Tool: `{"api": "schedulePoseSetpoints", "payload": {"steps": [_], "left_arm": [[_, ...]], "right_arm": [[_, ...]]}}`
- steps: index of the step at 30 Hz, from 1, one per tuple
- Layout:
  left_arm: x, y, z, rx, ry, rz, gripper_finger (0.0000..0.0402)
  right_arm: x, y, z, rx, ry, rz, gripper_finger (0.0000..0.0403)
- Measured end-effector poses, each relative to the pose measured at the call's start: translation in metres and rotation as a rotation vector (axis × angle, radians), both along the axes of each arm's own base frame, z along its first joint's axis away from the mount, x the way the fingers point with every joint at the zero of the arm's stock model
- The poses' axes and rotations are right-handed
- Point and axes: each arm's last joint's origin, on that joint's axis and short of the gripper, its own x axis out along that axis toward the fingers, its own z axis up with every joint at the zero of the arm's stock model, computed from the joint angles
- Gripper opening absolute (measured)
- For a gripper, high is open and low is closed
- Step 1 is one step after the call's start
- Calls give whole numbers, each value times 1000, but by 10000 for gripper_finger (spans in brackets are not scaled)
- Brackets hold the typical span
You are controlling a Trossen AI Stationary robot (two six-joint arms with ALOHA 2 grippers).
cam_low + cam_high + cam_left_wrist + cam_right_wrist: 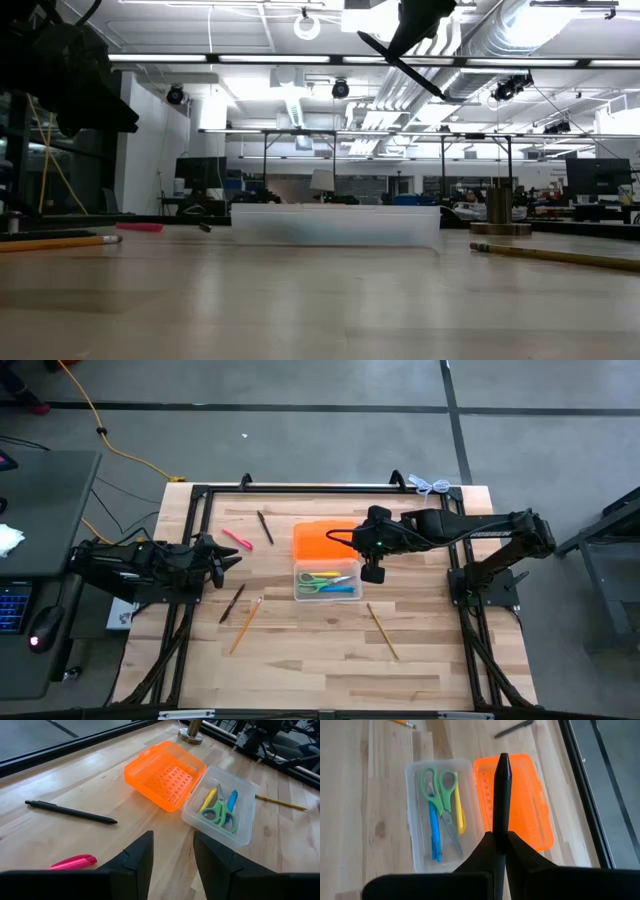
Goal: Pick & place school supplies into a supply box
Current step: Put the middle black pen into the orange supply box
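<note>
We see a large open robotics lab or workshop: exposed ducts and pipes [480, 40] and strip lights [300, 60] run across the high ceiling, and rows of workbenches with equipment [330, 190] fill the space behind. The wooden table [320, 650] stands in a black metal frame [300, 487] on a grey concrete floor [300, 430], crossed by a yellow cable [100, 430], with a laptop desk [40, 490] just beside it.
</note>
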Motion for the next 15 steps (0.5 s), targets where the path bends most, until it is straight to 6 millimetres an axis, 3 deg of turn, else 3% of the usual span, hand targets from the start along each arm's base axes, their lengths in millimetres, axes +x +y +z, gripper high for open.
{"api": "schedulePoseSetpoints", "payload": {"steps": [15], "left_arm": [[0, 0, 0, 5, 7, -2, 170]], "right_arm": [[7, 1, 3, 28, -89, 3, 7]]}}
